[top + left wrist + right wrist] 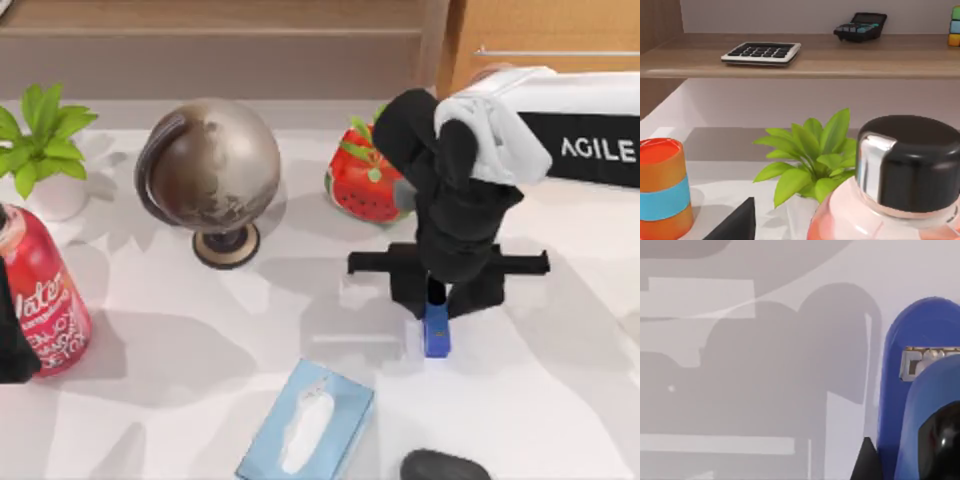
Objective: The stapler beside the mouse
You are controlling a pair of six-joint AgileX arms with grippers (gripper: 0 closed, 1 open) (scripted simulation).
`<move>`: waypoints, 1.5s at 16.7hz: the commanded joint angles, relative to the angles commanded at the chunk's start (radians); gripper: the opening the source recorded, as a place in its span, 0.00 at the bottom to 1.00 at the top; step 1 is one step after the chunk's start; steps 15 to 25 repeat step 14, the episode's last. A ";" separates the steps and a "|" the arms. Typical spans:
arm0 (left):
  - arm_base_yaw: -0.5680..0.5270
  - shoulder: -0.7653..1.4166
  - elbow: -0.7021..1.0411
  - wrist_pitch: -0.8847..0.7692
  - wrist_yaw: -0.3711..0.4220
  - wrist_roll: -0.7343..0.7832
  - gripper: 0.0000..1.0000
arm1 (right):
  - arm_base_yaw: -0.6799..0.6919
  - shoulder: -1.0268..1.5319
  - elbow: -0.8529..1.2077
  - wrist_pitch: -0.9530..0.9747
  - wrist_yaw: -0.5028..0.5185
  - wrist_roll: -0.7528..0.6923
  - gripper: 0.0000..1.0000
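Right gripper (436,300) stands over the stapler (436,331), which pokes out from between the fingers toward the counter's (560,400) near edge. Whether the fingers grip the stapler or merely straddle it cannot be told; the arm hides the contact. In the right wrist view the stapler (917,390) sits close against a dark fingertip (867,462).

The mouse (445,466) lies beyond the fingertips, past the stapler, near but apart. The tissue box (308,425) sits off to one side of the fingers, close to the mouse.

Risks, as judged:
- A shallow hold on so narrow a body could let it twist or slip.
- Carrying too low may strike the mouse.
- A drift sideways would clip the tissue box.

Left gripper (12,340) parked beside the red bottle (45,300).
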 joint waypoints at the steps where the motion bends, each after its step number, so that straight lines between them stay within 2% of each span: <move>1: 0.000 0.000 0.000 0.000 0.000 0.000 1.00 | 0.000 0.000 0.000 0.000 0.000 0.000 0.45; 8: 0.000 0.000 0.000 0.000 0.000 0.000 1.00 | 0.000 0.000 0.000 0.000 0.000 0.000 0.98; 25: 0.000 0.000 0.000 0.000 0.000 0.000 1.00 | 0.000 0.000 0.000 0.000 0.000 0.000 1.00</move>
